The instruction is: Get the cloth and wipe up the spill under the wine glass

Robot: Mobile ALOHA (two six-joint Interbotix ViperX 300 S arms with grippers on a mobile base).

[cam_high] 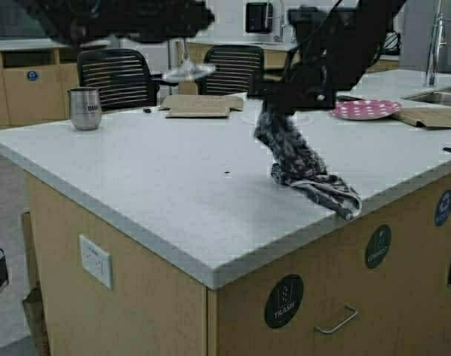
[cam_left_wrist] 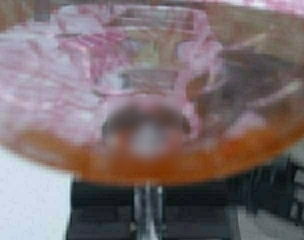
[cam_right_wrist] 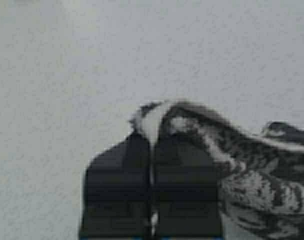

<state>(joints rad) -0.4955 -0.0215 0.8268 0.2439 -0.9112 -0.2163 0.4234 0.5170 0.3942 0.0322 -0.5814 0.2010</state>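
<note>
My left gripper (cam_high: pixel 185 30) hangs high over the far side of the counter, shut on the thin stem of the wine glass (cam_high: pixel 186 70), whose round foot floats well above the surface. In the left wrist view the pink-tinted bowl of the wine glass (cam_left_wrist: pixel 152 100) fills the picture and the stem runs between the left gripper (cam_left_wrist: pixel 147 212) fingers. My right gripper (cam_high: pixel 274 104) is shut on one end of the dark floral cloth (cam_high: pixel 311 174). The cloth hangs down to the counter and trails to the near right edge. Up close, the right gripper (cam_right_wrist: pixel 152 142) pinches a pale hem of the cloth (cam_right_wrist: pixel 252 170).
On the white counter (cam_high: pixel 151 178) stand a steel tumbler (cam_high: pixel 84 108) at the far left, flat cardboard (cam_high: pixel 199 105) at the back, a pink dotted plate (cam_high: pixel 366 110) and more cardboard (cam_high: pixel 433 116) on the right. A sink (cam_high: pixel 437 95) lies far right. Two chairs stand behind.
</note>
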